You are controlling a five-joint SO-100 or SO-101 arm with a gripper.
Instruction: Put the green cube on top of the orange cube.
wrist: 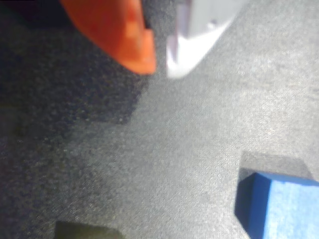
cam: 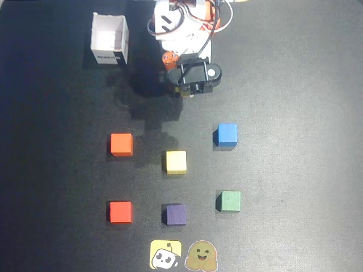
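Observation:
In the overhead view the green cube [cam: 229, 200] sits on the dark mat at the lower right. The orange cube [cam: 121, 144] rests at the middle left, well apart from it. My gripper [cam: 182, 90] hangs near the arm's base at the top, far from both cubes. In the wrist view my gripper [wrist: 160, 67] shows an orange finger [wrist: 124, 35] and a white finger [wrist: 192, 45] with the tips close together and nothing between them. Neither the green nor the orange cube appears in the wrist view.
A redder cube [cam: 121, 212], a purple cube [cam: 176, 215], a yellow cube [cam: 176, 162] and a blue cube [cam: 227, 135] [wrist: 281, 209] also lie on the mat. A white open box [cam: 110, 38] stands top left. Two stickers [cam: 182, 255] lie at the front edge.

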